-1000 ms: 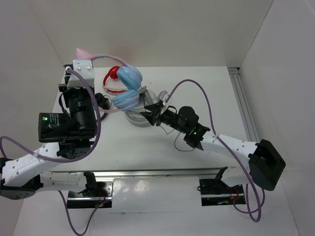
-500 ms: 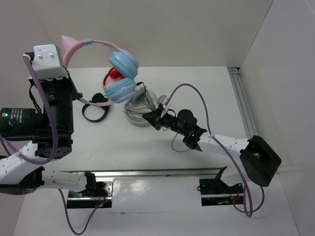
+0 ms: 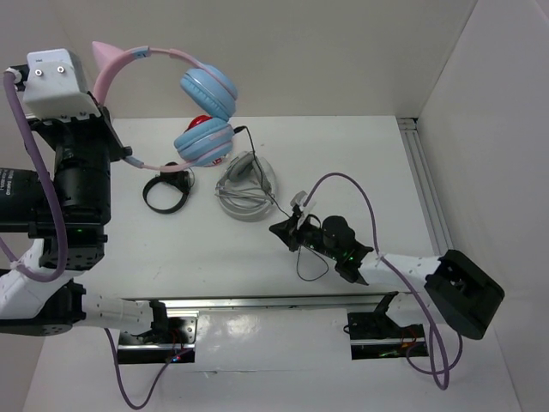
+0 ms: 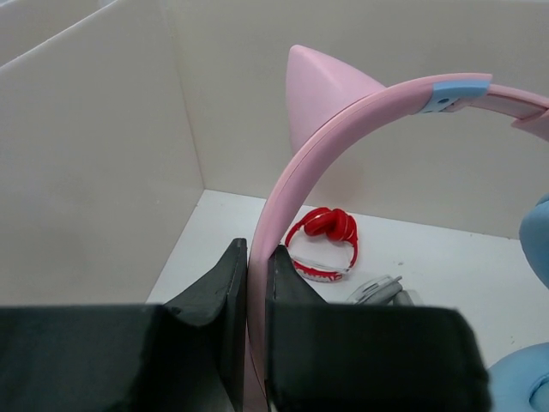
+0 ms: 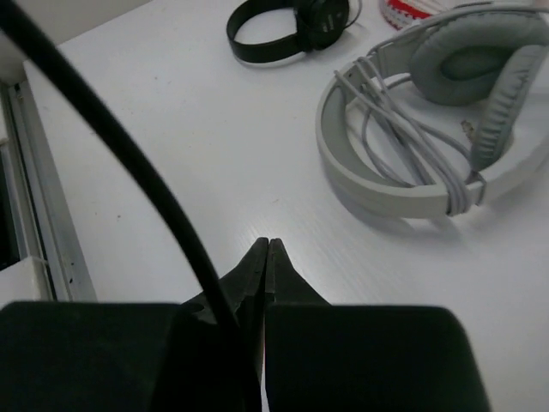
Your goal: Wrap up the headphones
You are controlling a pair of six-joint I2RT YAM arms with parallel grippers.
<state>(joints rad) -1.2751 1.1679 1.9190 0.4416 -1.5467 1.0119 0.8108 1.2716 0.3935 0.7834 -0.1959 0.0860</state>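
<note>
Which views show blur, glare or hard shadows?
Right wrist view: the black cable close to the lens looks soft-edged, the grey headphones behind it sharp. Left wrist view: the pink headband is sharp, no glare. Top view: even light, only faint shadows on the table.

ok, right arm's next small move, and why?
Probably carry the right gripper up toward the headphones to start the first turn. The left gripper holds the headband clamped, well above the table. The right is shut with the cable running down to it, though the pinch itself isn't clearly visible.
</note>
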